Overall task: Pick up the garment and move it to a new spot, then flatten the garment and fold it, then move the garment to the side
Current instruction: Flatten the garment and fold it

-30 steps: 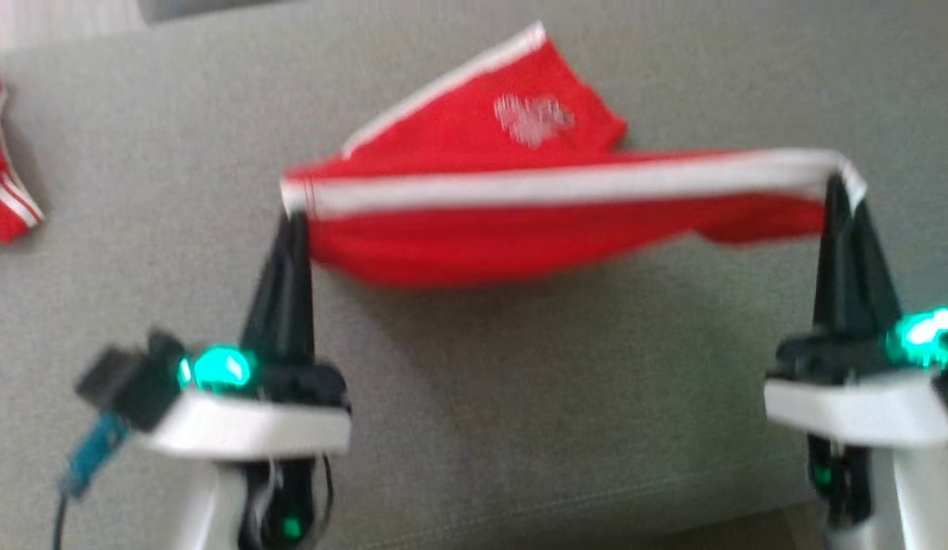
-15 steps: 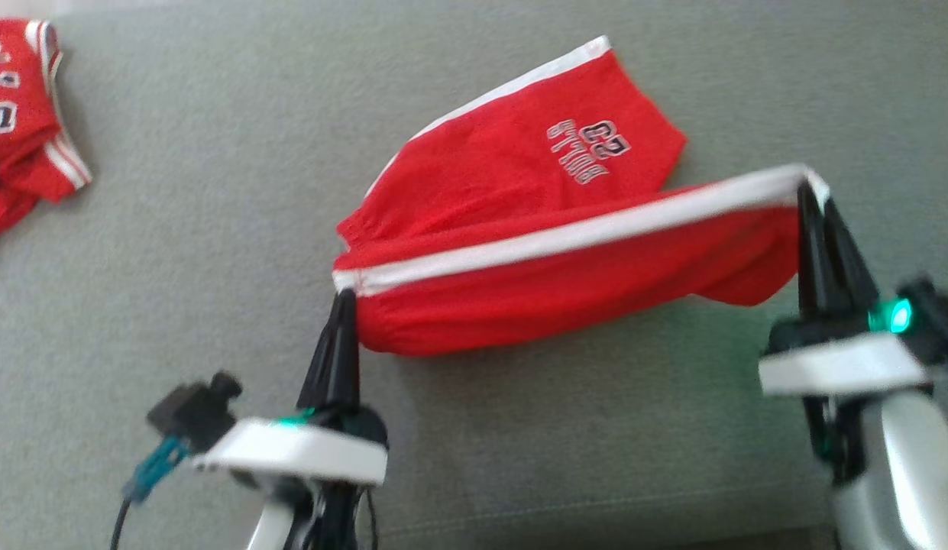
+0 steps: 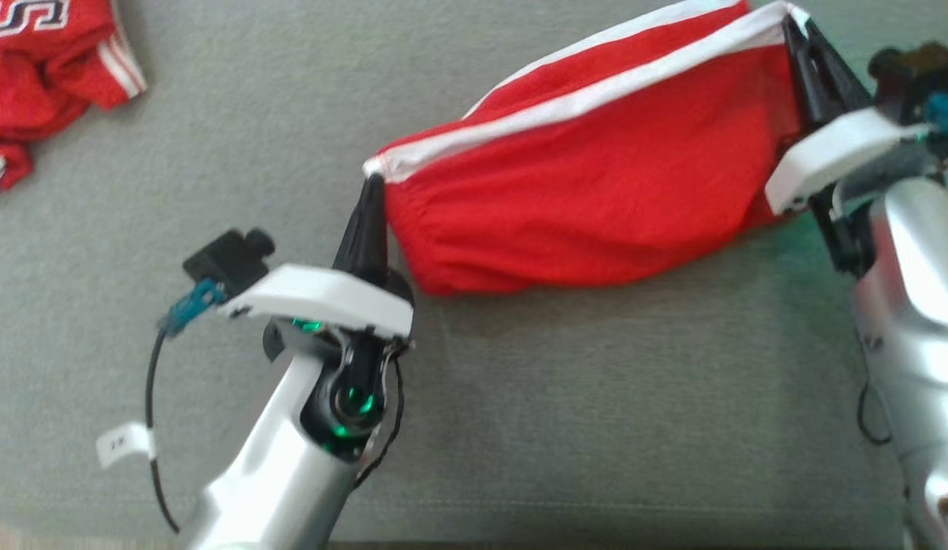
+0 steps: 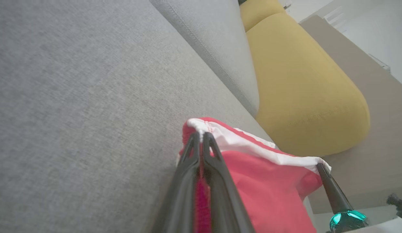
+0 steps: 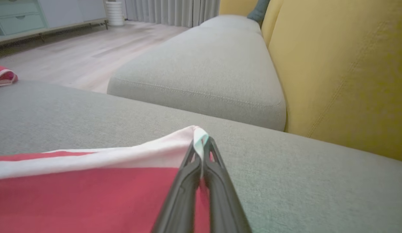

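Grey sofa cushion [image 3: 214, 191] serves as the work surface, with a yellow backrest [image 5: 333, 64] behind. Left gripper [image 3: 370, 187] is pinched tight on one end of the white-banded edge of the red shorts [image 3: 596, 198]. Right gripper [image 3: 793, 27] is likewise clamped on the opposite end. Shorts hang stretched between them above the cushion (lower edge close to it; contact not confirmed).

Recommendation: move both arms together at matched height with the band taut, lay the hanging edge down first, then draw away to flatten before letting go.

Writing: none legible on the shorts. Second red garment [image 3: 46, 69], far left, bears partial lettering, unreadable. Cable tag [image 3: 122, 443] is too small to read.
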{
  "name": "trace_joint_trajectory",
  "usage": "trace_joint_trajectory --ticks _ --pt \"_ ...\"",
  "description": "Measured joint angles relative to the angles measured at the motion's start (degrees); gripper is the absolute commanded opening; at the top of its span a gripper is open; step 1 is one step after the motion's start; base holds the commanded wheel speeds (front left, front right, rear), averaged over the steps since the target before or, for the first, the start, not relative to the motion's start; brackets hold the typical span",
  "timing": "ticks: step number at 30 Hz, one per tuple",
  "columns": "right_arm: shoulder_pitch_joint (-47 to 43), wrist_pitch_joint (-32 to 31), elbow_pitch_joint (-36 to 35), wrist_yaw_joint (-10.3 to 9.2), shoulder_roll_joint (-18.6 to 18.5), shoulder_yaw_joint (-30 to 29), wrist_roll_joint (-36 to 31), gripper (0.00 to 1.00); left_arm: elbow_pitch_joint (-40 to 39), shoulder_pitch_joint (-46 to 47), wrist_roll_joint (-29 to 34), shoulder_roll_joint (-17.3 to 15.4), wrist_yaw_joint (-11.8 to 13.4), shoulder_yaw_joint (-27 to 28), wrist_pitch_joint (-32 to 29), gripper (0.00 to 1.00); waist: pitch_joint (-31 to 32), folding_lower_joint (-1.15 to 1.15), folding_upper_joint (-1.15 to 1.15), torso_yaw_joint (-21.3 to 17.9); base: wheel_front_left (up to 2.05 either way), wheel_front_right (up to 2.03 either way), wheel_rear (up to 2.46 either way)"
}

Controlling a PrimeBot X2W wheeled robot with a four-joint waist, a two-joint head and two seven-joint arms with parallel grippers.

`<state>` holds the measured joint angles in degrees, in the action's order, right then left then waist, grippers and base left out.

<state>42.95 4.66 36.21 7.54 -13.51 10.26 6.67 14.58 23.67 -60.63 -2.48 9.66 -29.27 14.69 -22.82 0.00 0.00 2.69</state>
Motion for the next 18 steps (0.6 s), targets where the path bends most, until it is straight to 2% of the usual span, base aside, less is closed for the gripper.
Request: trace_joint_trajectory --ticks 7,13,18 --pt "7.95 -0.03 12.11 0.0 -1.64 2.54 0.46 0.0 3.31 4.83 -1.1 0.12 1.07 -2.27 0.0 0.0 -2.51 0.0 0.0 2.8 0.0 0.0 0.0" --pt "12.3 0.98 18.24 0.0 -1.72 2.92 0.99 0.0 4.13 6.58 -0.8 0.16 1.16 -4.23 0.0 0.0 -3.19 0.0 0.0 3.55 0.0 0.0 0.0" --pt "15.64 2.99 22.96 0.0 -1.77 3.59 1.93 0.01 4.55 7.79 1.98 0.16 1.16 -6.73 0.0 0.0 -3.59 0.0 0.0 3.82 0.0 0.0 0.0"
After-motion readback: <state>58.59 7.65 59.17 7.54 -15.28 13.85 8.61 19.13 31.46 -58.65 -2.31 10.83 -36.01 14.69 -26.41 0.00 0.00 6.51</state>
